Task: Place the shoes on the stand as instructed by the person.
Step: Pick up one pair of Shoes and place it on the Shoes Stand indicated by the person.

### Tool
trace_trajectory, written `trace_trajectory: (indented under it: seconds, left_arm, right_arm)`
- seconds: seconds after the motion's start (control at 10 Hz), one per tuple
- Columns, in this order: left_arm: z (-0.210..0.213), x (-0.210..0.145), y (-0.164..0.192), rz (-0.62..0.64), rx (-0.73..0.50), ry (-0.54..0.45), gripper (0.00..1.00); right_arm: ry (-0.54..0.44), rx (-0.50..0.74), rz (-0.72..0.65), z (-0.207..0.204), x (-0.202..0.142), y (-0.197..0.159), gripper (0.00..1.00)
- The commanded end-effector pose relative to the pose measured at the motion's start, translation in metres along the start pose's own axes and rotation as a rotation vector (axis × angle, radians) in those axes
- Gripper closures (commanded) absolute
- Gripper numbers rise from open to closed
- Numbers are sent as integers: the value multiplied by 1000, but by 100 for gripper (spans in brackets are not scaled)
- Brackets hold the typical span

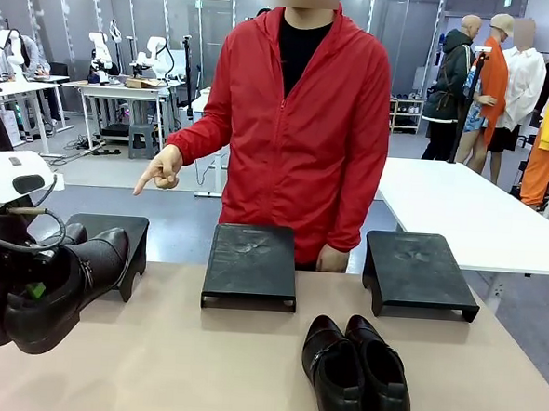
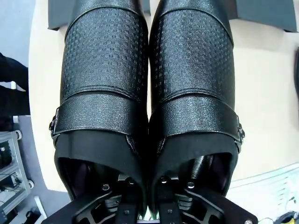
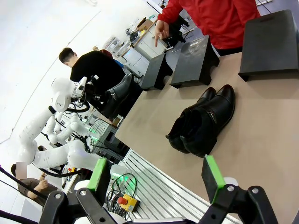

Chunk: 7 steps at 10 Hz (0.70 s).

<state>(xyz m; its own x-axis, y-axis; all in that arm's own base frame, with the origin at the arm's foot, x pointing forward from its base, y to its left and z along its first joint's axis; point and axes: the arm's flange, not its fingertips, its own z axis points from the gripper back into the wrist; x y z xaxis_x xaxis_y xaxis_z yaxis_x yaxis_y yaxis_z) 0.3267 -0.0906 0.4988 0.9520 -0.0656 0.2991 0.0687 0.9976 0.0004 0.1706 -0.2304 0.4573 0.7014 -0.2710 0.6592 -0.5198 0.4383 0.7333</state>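
L gripper (image 1: 34, 290), near left, clamps one shoe pair (image 1: 64, 286) (inner walls pinched), R gripper (image 3: 156, 175) jaws wide, empty; person's hand (image 1: 162, 169) points toward left stand (image 1: 114, 238).

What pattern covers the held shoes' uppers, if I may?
Shoes: black embossed grid, best in left wrist view.

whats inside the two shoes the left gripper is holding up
The left gripper has one finger in each of the held shoes, pinching their inner walls together. Dark lining shows; the insides of the toe ends are covered by the uppers.
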Motion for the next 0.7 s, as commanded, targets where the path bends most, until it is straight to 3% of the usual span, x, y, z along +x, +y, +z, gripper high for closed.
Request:
trace_trajectory:
  seconds: [0.0,0.2,0.4,0.6]
  left_arm:
    - [0,0,0,0,0,0,92]
    - [-4,32,24,39,5,-107,92]
    - [-17,72,51,67,2,-116,92]
    - [-37,112,77,-37,36,-141,92]
  right_arm:
    - [-13,5,21,1,1,1,0]
    - [-13,5,21,1,1,1,0]
    - [-13,5,21,1,1,1,0]
    - [-13,5,21,1,1,1,0]
